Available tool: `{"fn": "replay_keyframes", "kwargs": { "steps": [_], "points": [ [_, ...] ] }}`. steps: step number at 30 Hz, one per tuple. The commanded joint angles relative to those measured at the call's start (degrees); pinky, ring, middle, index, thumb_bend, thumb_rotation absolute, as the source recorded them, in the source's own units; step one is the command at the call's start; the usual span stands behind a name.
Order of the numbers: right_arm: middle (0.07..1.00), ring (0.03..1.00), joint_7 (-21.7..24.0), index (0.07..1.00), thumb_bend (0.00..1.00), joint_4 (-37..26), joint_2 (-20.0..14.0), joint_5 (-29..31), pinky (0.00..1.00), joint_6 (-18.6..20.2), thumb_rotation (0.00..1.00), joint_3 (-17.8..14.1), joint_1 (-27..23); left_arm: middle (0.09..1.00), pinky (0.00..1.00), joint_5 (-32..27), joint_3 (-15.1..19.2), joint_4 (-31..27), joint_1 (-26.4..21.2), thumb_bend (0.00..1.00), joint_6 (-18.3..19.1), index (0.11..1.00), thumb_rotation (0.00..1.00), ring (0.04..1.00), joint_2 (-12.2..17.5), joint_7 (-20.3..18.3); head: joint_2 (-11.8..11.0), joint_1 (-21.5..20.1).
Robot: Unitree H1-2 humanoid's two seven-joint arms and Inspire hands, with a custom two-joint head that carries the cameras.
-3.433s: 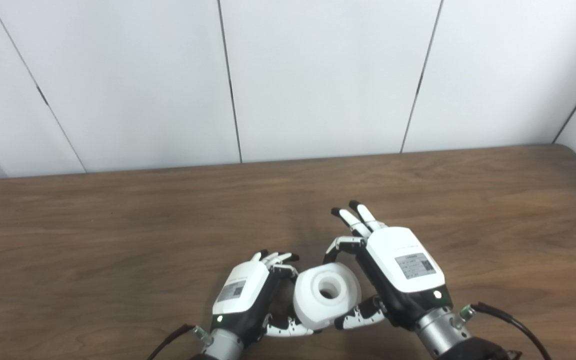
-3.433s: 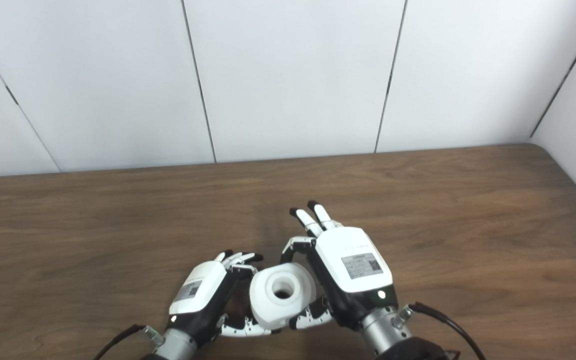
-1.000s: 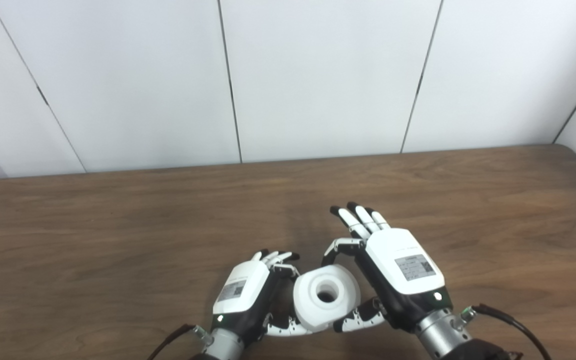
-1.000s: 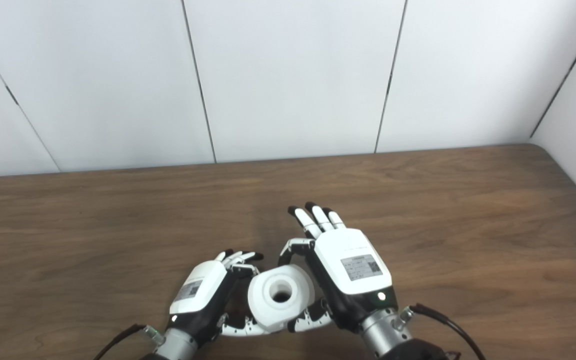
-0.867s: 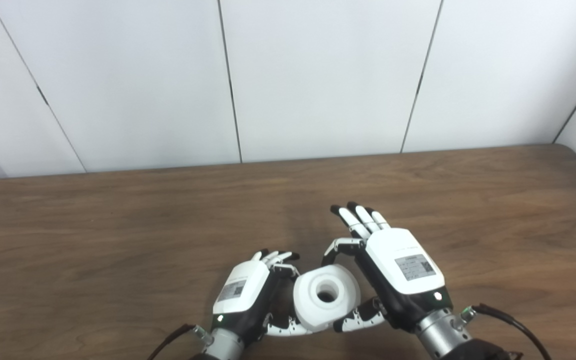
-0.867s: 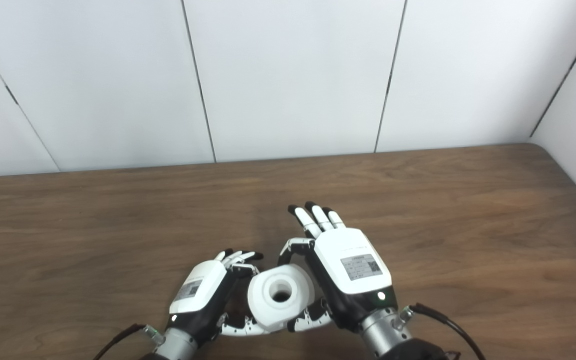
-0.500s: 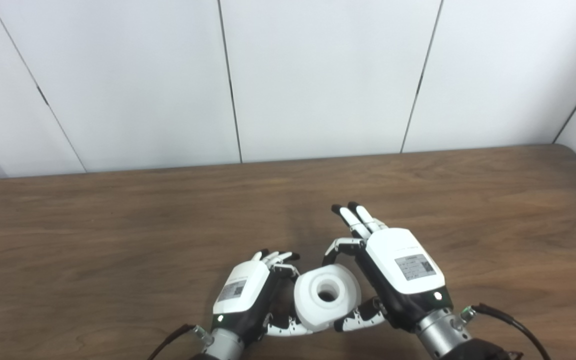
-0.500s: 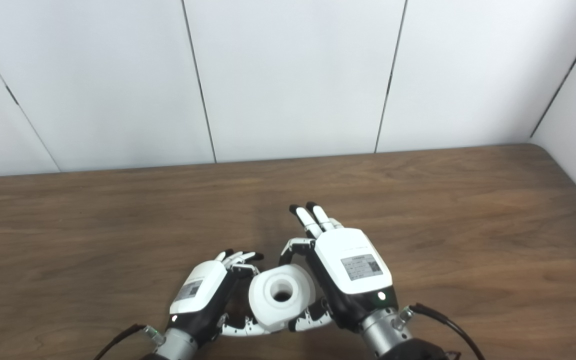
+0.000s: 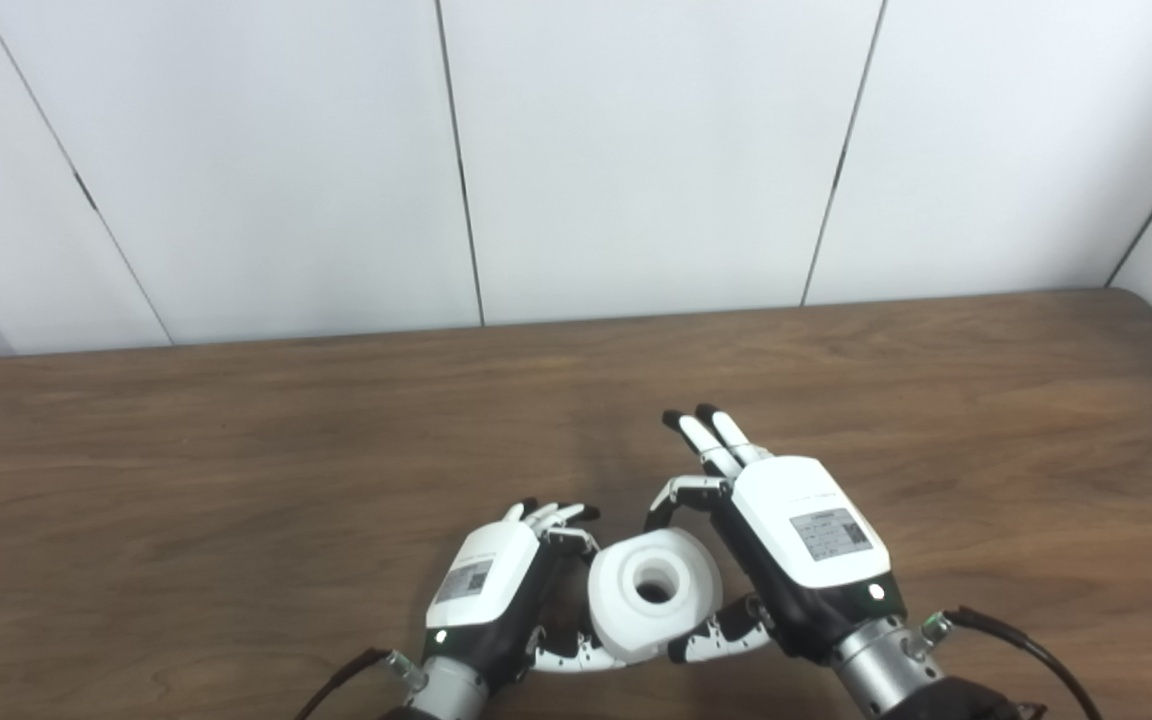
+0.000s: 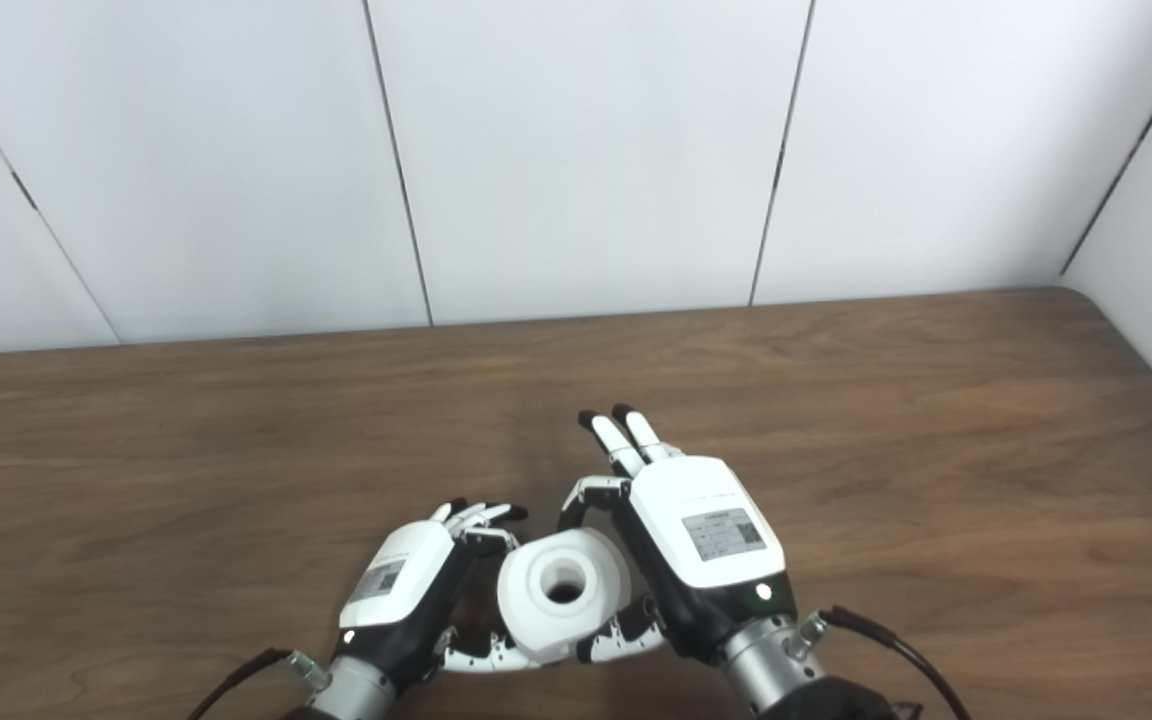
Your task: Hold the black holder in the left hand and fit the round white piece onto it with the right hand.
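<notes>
The round white piece (image 9: 652,592), with a hole in its upper face, is held low over the table's near edge between my two hands. My right hand (image 9: 801,535) is shut on it, one finger curled over its far rim and the thumb under its near side, while the other fingers (image 9: 711,440) point away. My left hand (image 9: 491,580) is curled shut just left of the piece, its thumb touching the piece's lower edge. The black holder lies inside that left grasp, almost wholly hidden by the hand and the white piece.
The brown wooden table (image 9: 236,480) stretches away to white wall panels (image 9: 636,150) at the back. Its right end is rounded near the corner wall. A black cable (image 9: 1021,640) trails from my right wrist.
One of the right hand's fingers, stretched a second ago, has bent down. The white piece and the left hand have stayed in place.
</notes>
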Motion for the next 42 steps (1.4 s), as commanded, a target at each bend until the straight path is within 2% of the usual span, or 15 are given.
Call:
{"fn": "replay_keyframes", "kwargs": {
  "steps": [1,4,13,24,33,36,38,42],
  "points": [
    [0.978,1.0,0.9,0.639,0.76,-1.8,0.42,0.89,0.89,0.03,0.26,-0.02,-0.83,0.873,0.99,-0.16,0.49,-1.31,-1.46,0.51,-1.2,0.482,0.05,0.913,-0.59,2.06,0.04,0.03],
    [0.984,1.0,1.18,0.704,0.85,-1.85,0.47,1.34,0.91,0.13,0.3,-0.07,-0.82,0.877,0.99,-0.09,0.44,-1.4,-1.49,0.51,-1.06,0.482,0.05,0.917,-0.53,1.75,0.04,0.07],
    [1.0,1.0,2.04,0.789,0.94,-1.63,0.29,2.33,0.93,0.12,0.38,-0.39,-0.84,0.877,1.0,-0.15,0.52,-1.36,-1.47,0.51,-1.19,0.482,0.05,0.918,-0.59,1.83,0.04,0.04],
    [1.0,1.0,2.02,0.805,0.97,-1.41,0.19,3.02,0.93,0.07,0.4,-0.5,-0.99,0.874,0.99,-0.12,0.54,-1.1,-1.48,0.51,-1.32,0.482,0.05,0.915,-0.64,2.36,-0.11,-0.01],
    [1.0,1.0,1.27,0.816,0.98,-0.68,0.53,3.16,0.93,0.09,0.41,-0.44,-1.41,0.875,1.0,-0.71,0.84,-0.19,-1.68,0.51,-2.02,0.482,0.05,0.916,-0.21,2.77,-1.09,-0.48],
    [1.0,1.0,0.93,0.866,1.0,-0.31,0.95,3.65,0.95,0.48,0.44,-0.6,-1.58,0.874,1.0,-1.14,1.11,0.03,-1.74,0.51,-2.18,0.482,0.05,0.914,-0.03,2.79,-1.55,-0.75],
    [1.0,1.0,0.58,0.964,1.0,0.01,1.35,4.12,0.95,0.86,0.47,-0.71,-1.65,0.876,1.0,-1.45,1.27,0.18,-1.8,0.51,-2.29,0.482,0.05,0.918,0.11,2.81,-1.82,-0.86],
    [1.0,1.0,1.74,0.999,1.0,0.14,2.64,8.61,0.93,4.27,0.51,-1.86,-2.19,0.874,1.0,-1.59,1.38,0.65,-1.93,0.51,-2.92,0.482,0.05,0.913,0.58,3.5,-2.26,-0.98]
  ]
}}
